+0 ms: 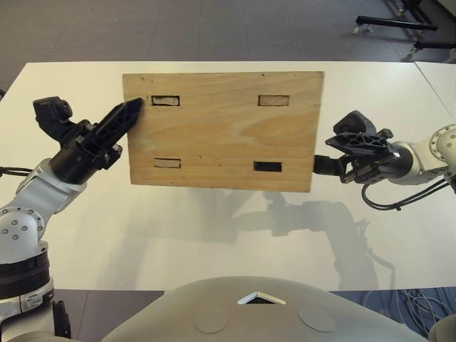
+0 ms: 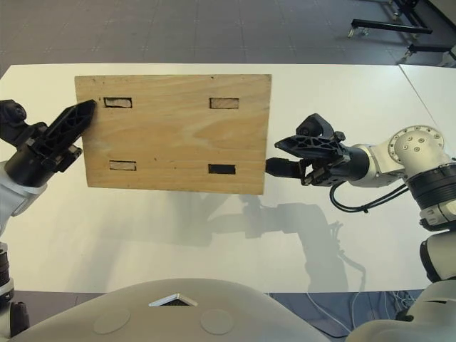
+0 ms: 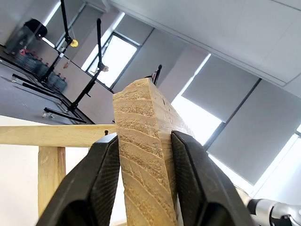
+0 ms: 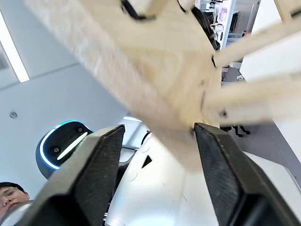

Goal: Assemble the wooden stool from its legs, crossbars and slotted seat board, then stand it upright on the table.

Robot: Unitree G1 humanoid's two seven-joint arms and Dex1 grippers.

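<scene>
I am watching the slotted seat board (image 1: pixel 221 132) tipped up steeply with its face toward me, raised above the white table (image 1: pixel 214 235). It is roughly mid-table, squarely between the two arms. Four rectangular slots (image 1: pixel 165 100) are showing in its top, two along the far side and two along the near side. Three are looking filled with pale wood, while the near right slot (image 1: pixel 268 166) is looking dark.

The left gripper (image 1: pixel 134 107) is biting the board's left edge, close to the far left corner. In the left wrist view its two black fingers (image 3: pixel 101 179) are pressing on either face of the board, parted only by the thickness of the wood, with the layered end grain standing between them. Behind the board there, a leg is running out from it and a crossbar (image 3: pixel 47 135) is branching off the leg (image 3: pixel 51 176). Whether the leg is reaching the table I cannot tell, since the board is hiding it from above.

The right gripper (image 1: pixel 324 153) is sitting at the board's right edge, level with the near right slot, touching the wood or just beside it. The right wrist view is blurred, with the board's underside looming close. This gripper is not closed on the edge but standing at it with its jaws apart.
</scene>
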